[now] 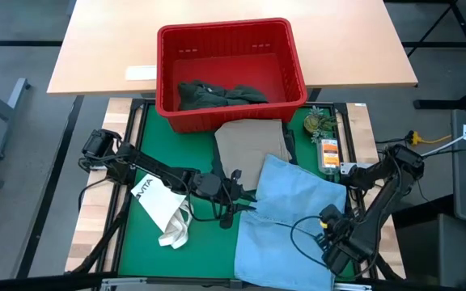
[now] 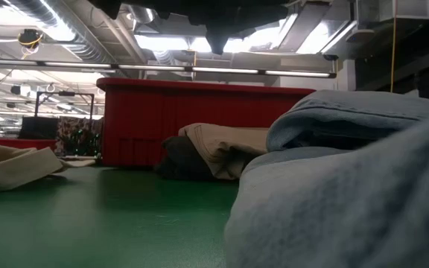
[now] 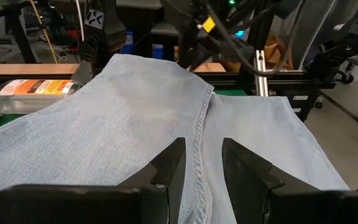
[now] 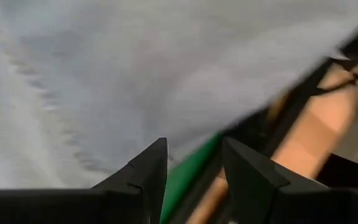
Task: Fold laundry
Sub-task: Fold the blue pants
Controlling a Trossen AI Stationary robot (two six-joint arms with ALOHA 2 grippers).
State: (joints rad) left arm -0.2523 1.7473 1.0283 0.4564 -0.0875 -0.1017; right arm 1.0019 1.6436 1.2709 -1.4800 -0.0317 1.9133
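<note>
- Left claw (image 1: 235,204) sits at mid-frame in the high view, at the left edge of the light blue piece (image 1: 285,222); fingers apart, straddling the seam, nothing clamped as far as the left wrist view shows.
- Right claw (image 1: 328,225) is over the blue piece's right side, lower right of frame; fingers apart, cloth edge just ahead of them, no grip visible.
- Light blue piece lies spread over the lower centre-right of the green mat (image 1: 136,242), overlapping the beige piece (image 1: 252,144) above it.
- Dark green-grey piece (image 1: 217,94) sits in the red basket (image 1: 225,36), top centre.
- White tote bag (image 1: 162,208) lies lower left; an orange-labelled bottle (image 1: 328,155) lies at the right of the bench (image 1: 87,218).
- Step, my read: lining up on the blue piece for a fold, pre-grasp.
- Next move likely needs both claws down on cloth edges, pinching one layer only, then lifting together.
</note>
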